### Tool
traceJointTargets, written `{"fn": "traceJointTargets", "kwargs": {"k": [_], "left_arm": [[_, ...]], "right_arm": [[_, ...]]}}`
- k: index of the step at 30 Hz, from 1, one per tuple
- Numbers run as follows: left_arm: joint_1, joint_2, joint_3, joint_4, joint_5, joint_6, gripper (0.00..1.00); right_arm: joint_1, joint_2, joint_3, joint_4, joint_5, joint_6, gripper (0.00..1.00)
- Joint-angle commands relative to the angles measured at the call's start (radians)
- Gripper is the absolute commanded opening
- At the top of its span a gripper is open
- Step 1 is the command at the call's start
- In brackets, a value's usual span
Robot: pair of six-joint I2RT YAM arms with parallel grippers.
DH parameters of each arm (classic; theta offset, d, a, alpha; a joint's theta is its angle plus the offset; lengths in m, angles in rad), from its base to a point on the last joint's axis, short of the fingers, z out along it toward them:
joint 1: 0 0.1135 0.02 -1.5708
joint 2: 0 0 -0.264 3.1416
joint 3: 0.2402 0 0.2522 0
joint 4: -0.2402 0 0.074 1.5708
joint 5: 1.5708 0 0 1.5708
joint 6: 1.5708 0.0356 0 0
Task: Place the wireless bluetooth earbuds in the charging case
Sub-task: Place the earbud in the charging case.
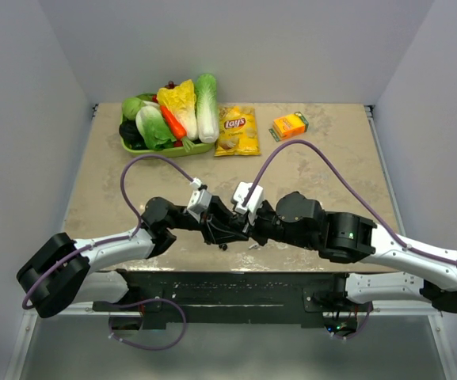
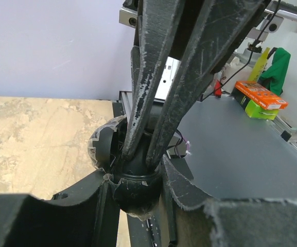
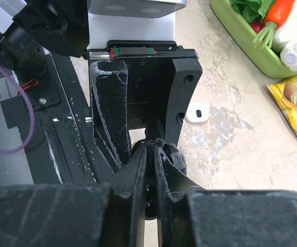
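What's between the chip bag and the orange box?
Nothing, just bare table between the chip bag and the orange box. The top view shows it.

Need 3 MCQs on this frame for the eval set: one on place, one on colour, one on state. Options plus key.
1. Where does the chips bag lie?
A) inside the tray
B) by the arm bases
C) between the vegetable tray and the orange box

2. What colour is the vegetable tray?
A) green
B) red
C) blue

3. What is the left end effector doing?
A) standing wide open over the tray
B) shut on the round black charging case
C) shut on the chips bag

Key:
1 C: the top view shows it lying between those two at the far side.
2 A: its rim is green in the top and right wrist views.
3 B: the left wrist view shows its fingers on either side of the case.
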Motion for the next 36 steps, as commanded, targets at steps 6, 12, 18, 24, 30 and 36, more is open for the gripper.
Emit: {"fn": "traceJointTargets", "kwargs": {"k": [6, 12, 18, 24, 30, 36], "left_arm": [[-0.006, -0.012, 0.001, 0.149, -0.041, -0.021, 0.00], [-0.006, -0.006, -0.010, 0.166, -0.044, -0.025, 0.00], [-0.006, -0.001, -0.025, 0.188, -0.051, -0.033, 0.00], [-0.006, -0.018, -0.076, 0.185, -0.131, 0.001, 0.00], [-0.006, -0.073, -0.137, 0.197, -0.214, 0.027, 0.00], [-0.006, -0.115, -0.176, 0.197, -0.238, 0.033, 0.00]], "right_arm": [[0.008, 0.008, -0.009, 0.043, 0.044, 0.047, 0.23], [0.007, -0.014, -0.003, 0.064, 0.065, 0.075, 0.34], [0.007, -0.067, 0.002, 0.099, 0.107, 0.098, 0.40], [0.007, -0.343, -0.153, 0.254, 0.316, 0.165, 0.50], [0.005, -0.386, -0.280, 0.201, 0.469, 0.262, 0.52], [0.007, -0.337, -0.388, 0.256, 0.414, 0.353, 0.53]]}}
